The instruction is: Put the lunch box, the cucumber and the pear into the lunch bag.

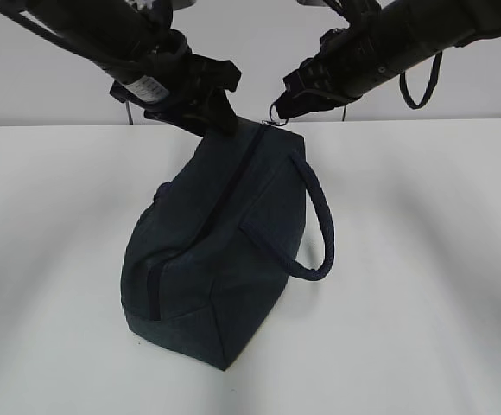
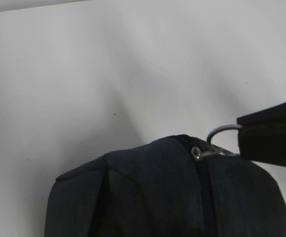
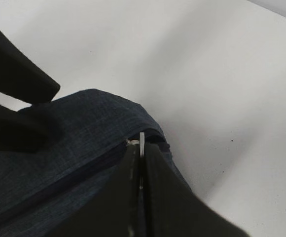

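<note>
The dark navy lunch bag (image 1: 225,251) stands on the white table (image 1: 423,285), its zipper (image 1: 233,186) closed along the top. My right gripper (image 1: 287,104) is shut on the metal ring pull (image 1: 278,111) at the bag's far end. The right wrist view shows the ring (image 3: 142,140) pinched between my closed fingers (image 3: 155,182). My left gripper (image 1: 220,117) is closing on the bag's fabric at that same far end. Its fingers (image 3: 19,81) show in the right wrist view; the left wrist view shows the bag (image 2: 158,192), the ring and part of my right gripper. The lunch box, cucumber and pear are out of view.
A rope-like handle (image 1: 320,225) loops out on the bag's right side. A pale wall (image 1: 259,52) rises behind the table's far edge. Both arms meet above the bag's far end.
</note>
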Tool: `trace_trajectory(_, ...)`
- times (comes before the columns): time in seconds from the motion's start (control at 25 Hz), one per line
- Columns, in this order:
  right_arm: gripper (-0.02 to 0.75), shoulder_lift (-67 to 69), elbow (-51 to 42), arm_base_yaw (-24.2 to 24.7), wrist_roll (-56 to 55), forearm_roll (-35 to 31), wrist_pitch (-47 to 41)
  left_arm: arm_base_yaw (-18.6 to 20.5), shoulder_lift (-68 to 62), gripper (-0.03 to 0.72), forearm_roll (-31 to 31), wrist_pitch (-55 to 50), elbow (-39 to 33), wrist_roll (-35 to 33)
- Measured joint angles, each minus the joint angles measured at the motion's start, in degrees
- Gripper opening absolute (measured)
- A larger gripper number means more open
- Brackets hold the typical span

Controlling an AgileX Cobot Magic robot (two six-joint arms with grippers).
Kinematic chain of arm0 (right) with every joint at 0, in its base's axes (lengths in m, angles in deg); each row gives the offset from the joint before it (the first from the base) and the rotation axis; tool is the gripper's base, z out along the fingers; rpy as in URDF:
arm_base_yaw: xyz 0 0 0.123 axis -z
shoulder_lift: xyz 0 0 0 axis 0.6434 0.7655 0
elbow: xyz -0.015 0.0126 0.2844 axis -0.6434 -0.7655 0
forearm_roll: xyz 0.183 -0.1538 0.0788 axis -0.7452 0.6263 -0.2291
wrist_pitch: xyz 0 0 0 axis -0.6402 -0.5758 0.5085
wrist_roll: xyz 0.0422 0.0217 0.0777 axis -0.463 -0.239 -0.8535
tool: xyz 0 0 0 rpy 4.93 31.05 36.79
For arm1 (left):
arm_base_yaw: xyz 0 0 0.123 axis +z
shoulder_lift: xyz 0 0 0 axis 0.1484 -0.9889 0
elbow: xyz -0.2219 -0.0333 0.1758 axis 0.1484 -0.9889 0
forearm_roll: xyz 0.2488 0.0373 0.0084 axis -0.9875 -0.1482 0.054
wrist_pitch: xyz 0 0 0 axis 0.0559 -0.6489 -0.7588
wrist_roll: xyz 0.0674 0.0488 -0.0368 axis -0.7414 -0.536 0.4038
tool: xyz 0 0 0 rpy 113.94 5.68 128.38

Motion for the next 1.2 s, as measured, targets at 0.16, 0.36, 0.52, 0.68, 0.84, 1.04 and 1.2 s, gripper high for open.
trace_trajectory(0.16,0.006,0.7,0.0,0.0,0.0,-1.6,0.0,-0.1,-0.4,0.094,0.1,-0.5,0.0,0.1)
trace_trajectory(0.36,0.006,2.7,0.0,0.5,0.0,-5.8,0.0,-0.1,-0.3,0.02,-0.5,-0.6,0.0,0.0)
trace_trajectory(0.52,0.006,4.9,0.2,2.3,0.0,-10.1,0.0,-0.1,0.9,0.019,-1.3,-1.3,0.0,-0.6)
trace_trajectory(0.68,0.006,8.0,0.4,4.6,0.0,-15.1,-0.9,-0.2,2.0,0.018,-2.4,-2.4,-0.1,-0.9)
trace_trajectory(0.84,0.006,10.0,0.4,6.2,0.0,-17.0,-1.4,-0.3,2.0,0.018,-2.7,-2.7,-0.1,-0.9)
trace_trajectory(1.04,0.006,12.3,0.4,7.2,0.0,-17.7,-1.4,-0.4,2.7,0.018,-2.8,-2.6,-0.3,-1.1)
trace_trajectory(1.2,0.006,14.1,0.6,7.3,0.0,-18.5,-1.2,-0.2,4.5,0.018,-3.1,-2.6,-0.5,-1.2)
